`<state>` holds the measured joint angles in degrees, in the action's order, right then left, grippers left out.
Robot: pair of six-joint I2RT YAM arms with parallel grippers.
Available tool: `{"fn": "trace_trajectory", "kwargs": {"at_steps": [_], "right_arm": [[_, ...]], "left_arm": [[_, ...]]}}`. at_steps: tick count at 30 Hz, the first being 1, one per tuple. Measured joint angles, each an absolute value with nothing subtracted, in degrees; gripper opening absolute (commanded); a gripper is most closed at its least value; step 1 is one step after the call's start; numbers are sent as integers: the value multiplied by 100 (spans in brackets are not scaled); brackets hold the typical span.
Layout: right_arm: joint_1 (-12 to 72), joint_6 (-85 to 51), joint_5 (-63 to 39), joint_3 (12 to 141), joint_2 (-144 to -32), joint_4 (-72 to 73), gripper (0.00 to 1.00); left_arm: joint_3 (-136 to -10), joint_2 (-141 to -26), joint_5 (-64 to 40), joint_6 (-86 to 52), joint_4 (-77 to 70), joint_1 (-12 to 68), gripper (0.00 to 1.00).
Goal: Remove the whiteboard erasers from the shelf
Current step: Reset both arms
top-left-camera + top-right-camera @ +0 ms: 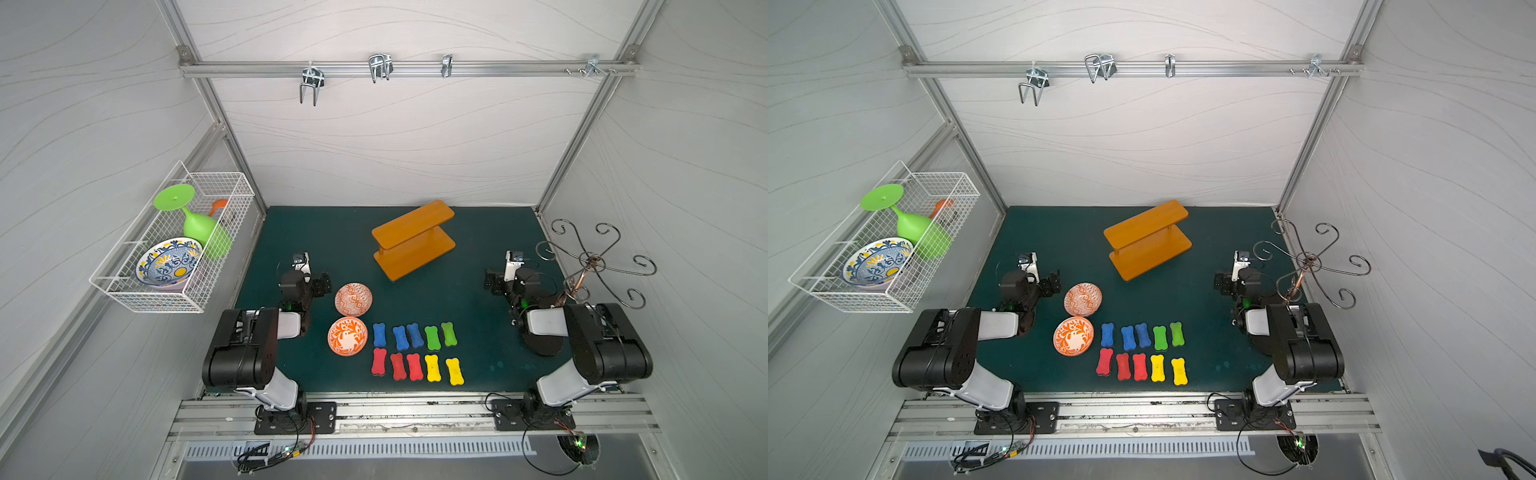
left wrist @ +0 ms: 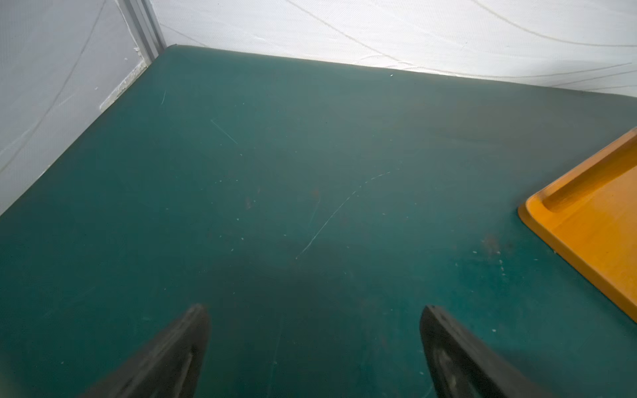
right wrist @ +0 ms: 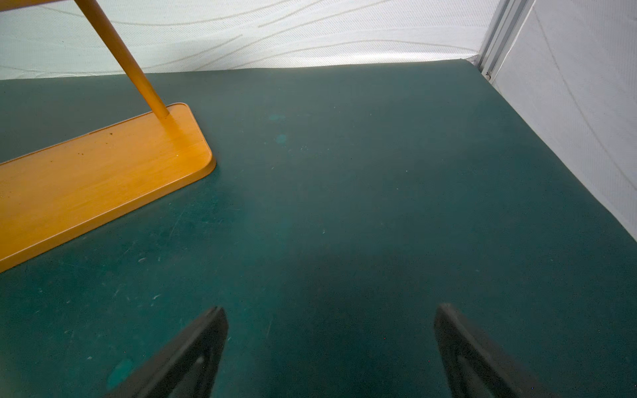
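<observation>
Ten whiteboard erasers (image 1: 414, 366) lie flat on the dark green worktop (image 1: 316, 232), in two rows of five near its front edge, between the two arms. Each is a small bone-shaped block, pinched at the waist and rounded at the ends. The back row holds three blue (image 1: 379, 334) and two green (image 1: 432, 337). The front row holds three red (image 1: 379, 361) and two yellow (image 1: 432, 368). Neighbours sit close, a few slightly askew. Just to their left stand two round orange patterned bowls (image 1: 353, 299). The shelf (image 1: 413, 239), two glossy orange-brown boards with rounded corners, one above the other, stands farther back, turned at an angle and well apart from the erasers. On the left arm (image 1: 249, 345) the jaws stand wide apart over bare worktop, gripping nothing. The jaws of the right arm (image 1: 602, 345) are likewise spread wide and hold nothing.
</observation>
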<state>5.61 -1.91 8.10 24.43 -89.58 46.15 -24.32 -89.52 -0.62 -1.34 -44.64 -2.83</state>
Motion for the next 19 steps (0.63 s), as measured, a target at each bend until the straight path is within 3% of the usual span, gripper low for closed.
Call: {"fn": "trace_trajectory", "kwargs": {"at_steps": [19], "right_arm": [[561,-185,803,2641,-9096,4431,99]], "left_arm": [[-2434,-8952,23,-156,-4392,-283,100]]}}
